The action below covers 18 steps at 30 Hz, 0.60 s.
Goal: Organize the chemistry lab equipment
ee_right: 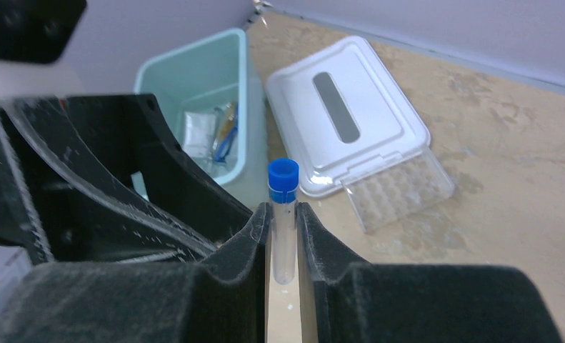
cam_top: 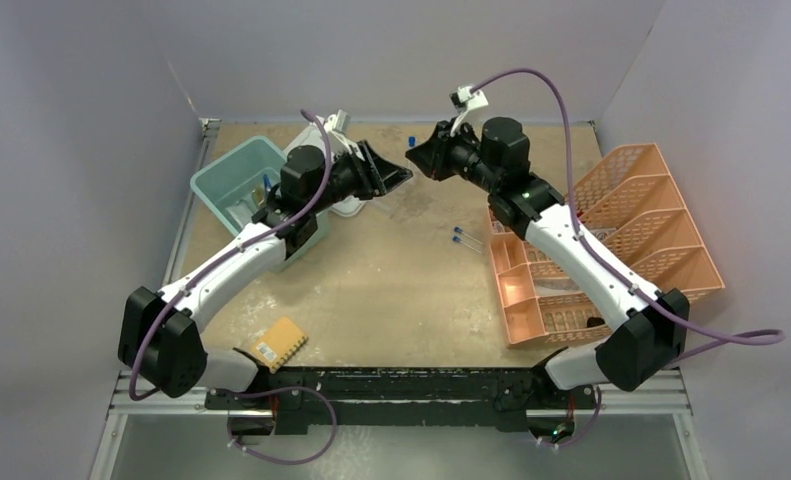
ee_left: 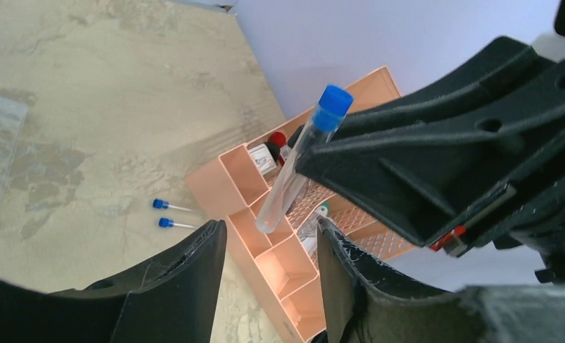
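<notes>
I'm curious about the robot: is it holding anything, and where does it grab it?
The right gripper pinches a blue-capped test tube on its clear body, just below the cap. The left gripper is open, holding nothing.

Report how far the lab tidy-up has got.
Done: a few items sit in the teal bin and peach organiser. In hand: the right gripper clamps a blue-capped tube; the left gripper is open beside it. Remaining: two tubes lying on the table.
</notes>
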Tool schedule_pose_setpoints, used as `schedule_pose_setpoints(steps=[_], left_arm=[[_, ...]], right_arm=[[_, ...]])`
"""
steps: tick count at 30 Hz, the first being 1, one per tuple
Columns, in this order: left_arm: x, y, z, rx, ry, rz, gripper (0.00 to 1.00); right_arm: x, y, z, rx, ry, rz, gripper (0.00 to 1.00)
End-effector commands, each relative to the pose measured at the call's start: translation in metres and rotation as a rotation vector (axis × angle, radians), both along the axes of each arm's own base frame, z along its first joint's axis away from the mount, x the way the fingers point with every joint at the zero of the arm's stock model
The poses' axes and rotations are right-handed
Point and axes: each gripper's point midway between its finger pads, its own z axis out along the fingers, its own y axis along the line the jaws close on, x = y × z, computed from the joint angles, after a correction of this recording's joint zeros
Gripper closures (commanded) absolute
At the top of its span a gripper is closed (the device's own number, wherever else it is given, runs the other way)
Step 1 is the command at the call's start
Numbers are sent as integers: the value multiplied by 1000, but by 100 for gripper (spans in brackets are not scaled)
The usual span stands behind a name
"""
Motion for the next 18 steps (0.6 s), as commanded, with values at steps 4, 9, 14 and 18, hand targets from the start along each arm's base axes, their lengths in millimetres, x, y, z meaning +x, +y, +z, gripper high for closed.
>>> schedule_pose_setpoints(steps=[4,9,14,18], left_arm=[[-10,-7,46,-89,-235,-67,57],[-12,-20,56,-94,-253,-138,61],[-21,-42,54,-48,-265,-244,66],[-19,-45,57,-10,-254,-266,73]], right_arm=[[-9,-7,75,241,-43,69,87],[-14,-10,75,263,-8,81,86],[-20,-11,73,283,30,101,86],[-25,-14,73,286,58,110,86]])
